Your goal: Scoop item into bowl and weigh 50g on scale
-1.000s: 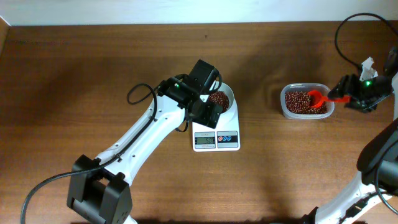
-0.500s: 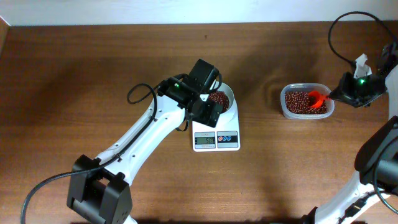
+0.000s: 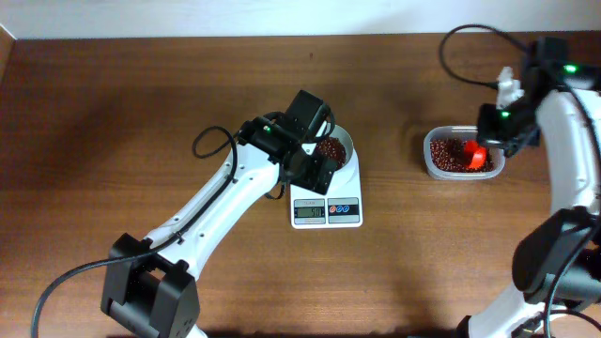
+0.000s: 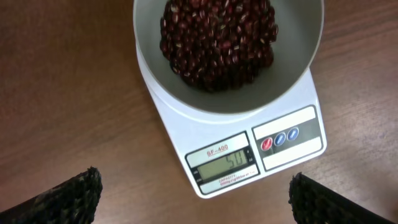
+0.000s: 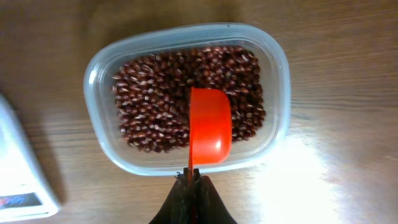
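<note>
Above the bean tub (image 5: 275, 81), right fingers (image 5: 171, 209) pinch a red scoop (image 5: 209, 126).

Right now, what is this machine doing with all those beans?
Two robot arms are weighing out beans. The right end effector grips a red scoop, held over the clear tub of more beans. The left end effector hovers open above the white bowl, which sits on the scale. Its display seems to read about 50, so the portion looks near target.
</note>
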### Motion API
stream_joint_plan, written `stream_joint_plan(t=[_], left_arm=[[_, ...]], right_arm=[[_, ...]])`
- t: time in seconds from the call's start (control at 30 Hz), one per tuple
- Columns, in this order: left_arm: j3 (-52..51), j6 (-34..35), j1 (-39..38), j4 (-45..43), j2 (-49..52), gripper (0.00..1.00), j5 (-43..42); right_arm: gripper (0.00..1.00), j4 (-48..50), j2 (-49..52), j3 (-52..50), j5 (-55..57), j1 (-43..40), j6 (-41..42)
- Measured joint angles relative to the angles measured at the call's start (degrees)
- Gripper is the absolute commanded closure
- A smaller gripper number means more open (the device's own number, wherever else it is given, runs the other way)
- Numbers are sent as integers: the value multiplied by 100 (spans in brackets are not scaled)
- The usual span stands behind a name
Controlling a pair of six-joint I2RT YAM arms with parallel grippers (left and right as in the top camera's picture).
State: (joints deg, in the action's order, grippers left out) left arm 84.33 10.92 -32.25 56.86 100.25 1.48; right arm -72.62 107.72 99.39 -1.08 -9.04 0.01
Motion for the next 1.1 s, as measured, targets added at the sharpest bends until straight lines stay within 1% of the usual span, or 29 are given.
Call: stream_joint_plan(t=[0.1, 0.2, 0.3, 0.4, 0.53, 0.63, 0.8, 0.83, 0.9, 0.93, 1.0, 1.03, 1.1], left_arm=[[0, 0, 0, 389, 0, 1, -269], [0, 0, -11, 1054, 0, 1, -509], [0, 0, -170, 1550, 0, 0, -564], [0, 87, -616, 1665, 0, 1, -529], [-7, 498, -1126, 1698, -225, 1, -33], [-195, 750, -1182, 1296, -682, 1, 212], [-1458, 973, -1185, 173, -820, 0, 417], [-1672, 973, -1185, -7, -813, 5, 400], [-1738, 957, -1182, -186, -811, 21, 345], [-1738, 935, -1163, -306, -811, 24, 328], [-1740, 918, -1034, -662, -835, 25, 291], [-1749, 920, -866, -949, -901, 24, 219], [-1749, 796, -424, -1045, -1108, 23, -66]], right_arm=[[96, -28, 0, 0, 1115, 581, 407], [96, -39, 0, 0, 1725, 916, 623], [96, -46, 0, 0, 1897, 940, 721], [96, -195, 0, 70, 1836, 940, 752], [96, -636, -9, 745, 1709, 940, 761], [96, -820, -22, 1198, 1611, 940, 754], [96, -815, -22, 1237, 1453, 940, 848], [96, -780, -22, 1237, 1357, 940, 837], [96, -627, -22, 1237, 1032, 940, 743], [96, -535, -22, 1237, 850, 940, 726], [96, -538, -22, 1314, 623, 940, 682], [96, -739, -20, 1513, 483, 940, 656], [96, -866, -22, 1851, -13, 935, 459]])
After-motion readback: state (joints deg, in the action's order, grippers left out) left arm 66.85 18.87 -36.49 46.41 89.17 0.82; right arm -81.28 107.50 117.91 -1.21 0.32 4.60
